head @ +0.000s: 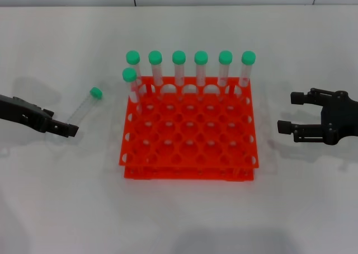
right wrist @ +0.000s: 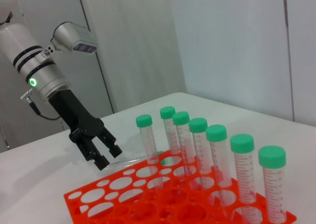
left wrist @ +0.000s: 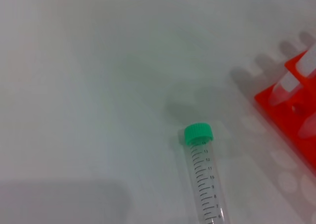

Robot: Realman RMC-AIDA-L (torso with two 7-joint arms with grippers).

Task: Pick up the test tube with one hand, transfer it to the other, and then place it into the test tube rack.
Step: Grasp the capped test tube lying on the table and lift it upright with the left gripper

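Observation:
A clear test tube [head: 83, 107] with a green cap lies flat on the white table, left of the orange-red rack [head: 187, 173]. My left gripper [head: 70, 130] is low by the tube's bottom end, fingers apart and holding nothing. The right wrist view shows it [right wrist: 108, 155] open beside the lying tube [right wrist: 129, 161]. The left wrist view shows the tube [left wrist: 205, 184] and a corner of the rack [left wrist: 291, 110], but no fingers. My right gripper [head: 291, 112] hangs open and empty to the right of the rack.
Several green-capped tubes [head: 179, 69] stand upright in the rack's back row, with one more in the second row at the left; they also show in the right wrist view [right wrist: 217, 150]. The rack's other holes [right wrist: 74, 200] are empty. White table lies all around.

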